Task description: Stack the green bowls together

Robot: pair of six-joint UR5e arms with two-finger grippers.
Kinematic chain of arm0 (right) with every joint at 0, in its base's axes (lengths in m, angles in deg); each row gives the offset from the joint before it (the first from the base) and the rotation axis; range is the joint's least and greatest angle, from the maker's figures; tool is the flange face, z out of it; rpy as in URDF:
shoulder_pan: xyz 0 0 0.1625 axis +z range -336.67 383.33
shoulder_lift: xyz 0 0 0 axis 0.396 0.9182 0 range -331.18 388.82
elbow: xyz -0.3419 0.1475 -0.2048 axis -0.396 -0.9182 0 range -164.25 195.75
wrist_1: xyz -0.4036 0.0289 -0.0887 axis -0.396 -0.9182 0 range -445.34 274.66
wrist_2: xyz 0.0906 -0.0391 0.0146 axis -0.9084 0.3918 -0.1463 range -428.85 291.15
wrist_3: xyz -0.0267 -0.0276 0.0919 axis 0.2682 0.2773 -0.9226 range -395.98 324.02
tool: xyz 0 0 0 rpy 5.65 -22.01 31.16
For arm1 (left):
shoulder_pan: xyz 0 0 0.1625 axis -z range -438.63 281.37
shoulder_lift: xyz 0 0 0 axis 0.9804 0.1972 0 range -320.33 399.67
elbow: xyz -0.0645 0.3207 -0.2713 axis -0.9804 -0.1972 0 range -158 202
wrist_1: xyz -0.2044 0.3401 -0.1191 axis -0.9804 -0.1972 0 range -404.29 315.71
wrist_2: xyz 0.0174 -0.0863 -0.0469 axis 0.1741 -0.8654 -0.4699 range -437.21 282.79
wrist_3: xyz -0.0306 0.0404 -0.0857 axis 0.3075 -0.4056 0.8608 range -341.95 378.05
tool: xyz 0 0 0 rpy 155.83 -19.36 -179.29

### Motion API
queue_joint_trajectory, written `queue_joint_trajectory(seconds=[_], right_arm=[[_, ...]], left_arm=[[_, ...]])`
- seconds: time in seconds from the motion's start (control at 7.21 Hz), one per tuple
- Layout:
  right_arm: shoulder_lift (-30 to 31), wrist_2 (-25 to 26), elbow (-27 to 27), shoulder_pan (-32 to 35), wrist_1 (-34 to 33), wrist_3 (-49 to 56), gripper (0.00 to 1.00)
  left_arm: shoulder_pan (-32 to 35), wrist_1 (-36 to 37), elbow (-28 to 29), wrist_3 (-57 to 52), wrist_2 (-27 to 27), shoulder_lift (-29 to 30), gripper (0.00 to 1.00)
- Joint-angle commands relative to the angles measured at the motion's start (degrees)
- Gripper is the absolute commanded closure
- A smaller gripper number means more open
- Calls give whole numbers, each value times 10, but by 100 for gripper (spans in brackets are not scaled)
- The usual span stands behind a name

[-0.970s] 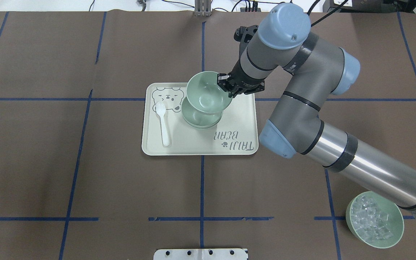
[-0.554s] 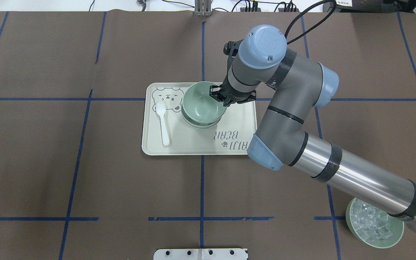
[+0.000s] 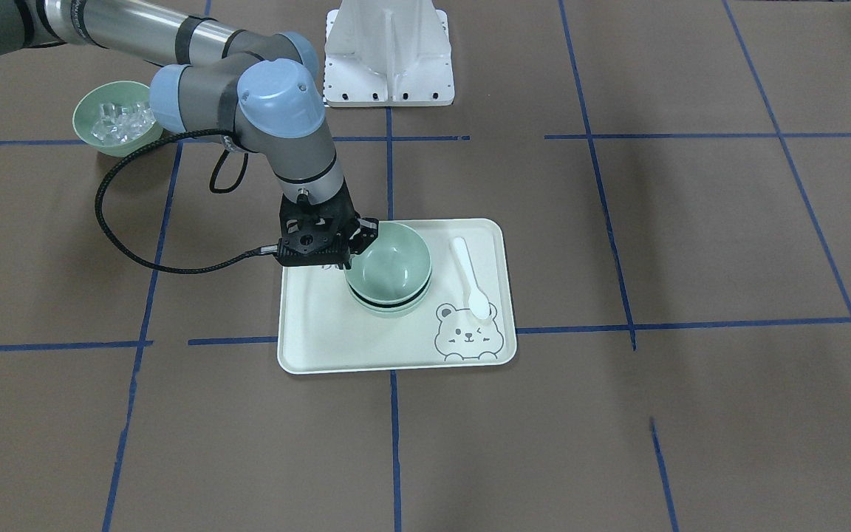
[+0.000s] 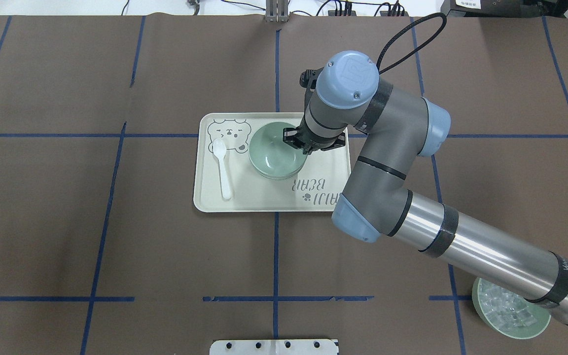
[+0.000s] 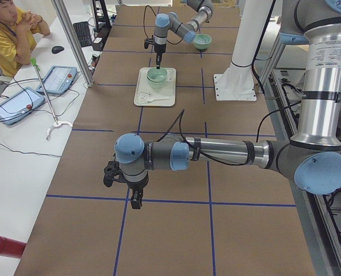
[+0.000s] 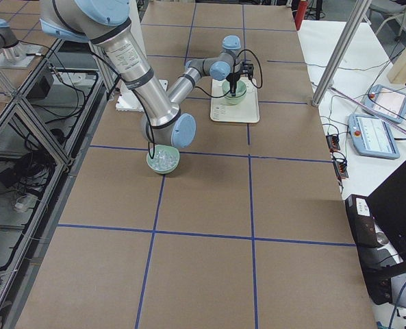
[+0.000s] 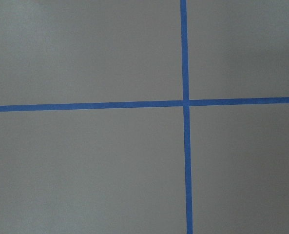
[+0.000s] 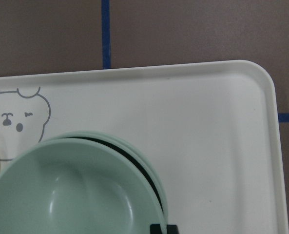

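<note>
Right arm reaches out, right gripper (image 4: pixel 298 143) pointing down, pinching the top bowl's (image 4: pixel 270 154) rim; left arm stretched low, left gripper (image 5: pixel 135 201) pointing down.

Stacked pale mint-green round plastic bowls (image 3: pixel 388 266): smooth, glossy. Cream rectangular plastic tray (image 3: pixel 322 325): smooth, low sheen. White plastic spoon (image 3: pixel 470 277): glossy. Brown paper-like table covering (image 3: pixel 691 222): matt, marked with blue tape lines (image 3: pixel 691 137). Right arm's silver forearm tube (image 4: pixel 486 249): brushed metal, reflective

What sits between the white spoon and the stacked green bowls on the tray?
Nothing but bare tray separates the spoon from the green bowls, seen in the overhead view.
</note>
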Motion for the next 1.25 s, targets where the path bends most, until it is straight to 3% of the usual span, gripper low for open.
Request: queue_joint_trajectory(seconds=[0.0, 0.28, 0.42, 0.55, 0.83, 1.11], right_arm=[[-1, 8, -5, -4, 2, 0, 100], [0, 27, -7, -4, 2, 1, 100], [0, 28, -7, -4, 3, 0, 86], [0, 33, -7, -4, 4, -14, 1], [0, 22, 0, 12, 9, -10, 0], [21, -96, 6, 110, -4, 69, 0]], left_arm=[[0, 0, -2, 0, 0, -2, 0], [0, 0, -2, 0, 0, -2, 0], [1, 0, -3, 0, 1, -2, 0], [1, 0, -3, 0, 0, -2, 0], [0, 0, -3, 0, 1, -2, 0], [0, 0, -2, 0, 2, -1, 0]])
